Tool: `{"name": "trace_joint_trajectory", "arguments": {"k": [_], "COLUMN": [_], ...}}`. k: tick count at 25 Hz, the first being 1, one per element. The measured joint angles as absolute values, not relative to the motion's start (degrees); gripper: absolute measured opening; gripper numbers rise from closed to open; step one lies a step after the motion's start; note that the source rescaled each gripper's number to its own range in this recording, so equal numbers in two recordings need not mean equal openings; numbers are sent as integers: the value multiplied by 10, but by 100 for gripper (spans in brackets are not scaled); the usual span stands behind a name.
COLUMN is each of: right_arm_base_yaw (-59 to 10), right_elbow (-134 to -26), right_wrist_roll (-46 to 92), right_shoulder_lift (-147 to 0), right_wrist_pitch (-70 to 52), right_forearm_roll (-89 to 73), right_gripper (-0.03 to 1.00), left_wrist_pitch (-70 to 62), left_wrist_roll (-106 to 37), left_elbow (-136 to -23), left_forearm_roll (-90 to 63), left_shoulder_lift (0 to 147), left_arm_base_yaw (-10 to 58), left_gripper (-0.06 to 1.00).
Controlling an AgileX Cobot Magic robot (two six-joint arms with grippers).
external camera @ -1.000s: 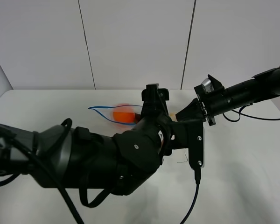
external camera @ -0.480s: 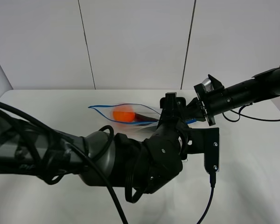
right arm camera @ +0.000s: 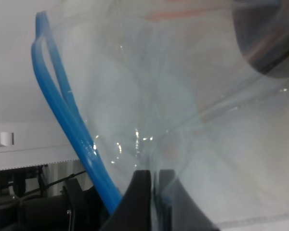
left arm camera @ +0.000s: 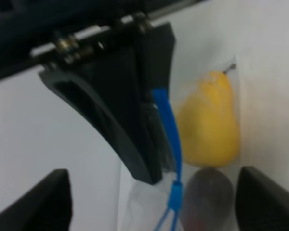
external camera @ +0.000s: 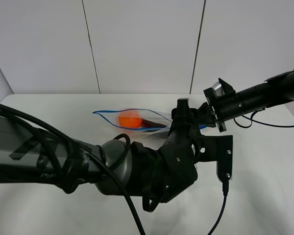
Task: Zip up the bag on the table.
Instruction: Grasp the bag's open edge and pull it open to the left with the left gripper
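Observation:
The bag (external camera: 132,119) lies on the white table (external camera: 44,110), clear plastic with a blue zipper strip (external camera: 112,113) and an orange item inside. My right gripper (external camera: 204,117) is shut on the bag's right end. In the right wrist view its fingers (right arm camera: 151,202) pinch the clear plastic beside the blue strip (right arm camera: 62,115). My left gripper (left arm camera: 159,202) is open, its two fingertips on either side of the strip (left arm camera: 167,134), close to the right gripper's black fingers (left arm camera: 130,110). A yellow pear-shaped fruit (left arm camera: 209,125) and a purple item (left arm camera: 204,202) show through the bag.
My bulky left arm (external camera: 137,166) fills the front middle of the exterior view and hides much of the bag's near side. A black cable (external camera: 220,205) hangs from its wrist. The right arm (external camera: 259,98) reaches in from the right. A white panelled wall stands behind.
My left arm has swung to the right toward the bag's right end and the right gripper. The bag and the right gripper have stayed in place.

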State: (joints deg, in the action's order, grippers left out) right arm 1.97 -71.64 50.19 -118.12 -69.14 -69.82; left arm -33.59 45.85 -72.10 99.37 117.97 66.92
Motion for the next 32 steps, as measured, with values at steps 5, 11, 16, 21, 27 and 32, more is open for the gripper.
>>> {"name": "trace_joint_trajectory", "arguments": {"k": [5, 11, 16, 21, 27, 32], "right_arm_base_yaw": [20, 20, 20, 20, 20, 20], "right_elbow": [-716, -716, -716, -716, -716, -716], "right_wrist_roll": [501, 501, 501, 501, 501, 501], "right_shoulder_lift": [-1181, -1181, -1181, -1181, -1181, -1181], "right_wrist_pitch": [-691, -691, -691, -691, -691, -691], "right_forearm_roll": [-698, -698, -697, -697, -697, -697], "right_gripper": [0, 0, 0, 0, 0, 0], "left_wrist_pitch": [-333, -328, -333, -334, -334, -332], "left_wrist_roll": [457, 457, 455, 454, 454, 453], "left_elbow": [-729, -730, -730, -730, -730, -730], "left_forearm_roll": [994, 995, 995, 995, 995, 995], "left_shoulder_lift": [1180, 1192, 1198, 1198, 1198, 1198], "left_arm_base_yaw": [667, 655, 653, 653, 653, 653], "left_gripper": [61, 59, 53, 46, 27, 19]}}
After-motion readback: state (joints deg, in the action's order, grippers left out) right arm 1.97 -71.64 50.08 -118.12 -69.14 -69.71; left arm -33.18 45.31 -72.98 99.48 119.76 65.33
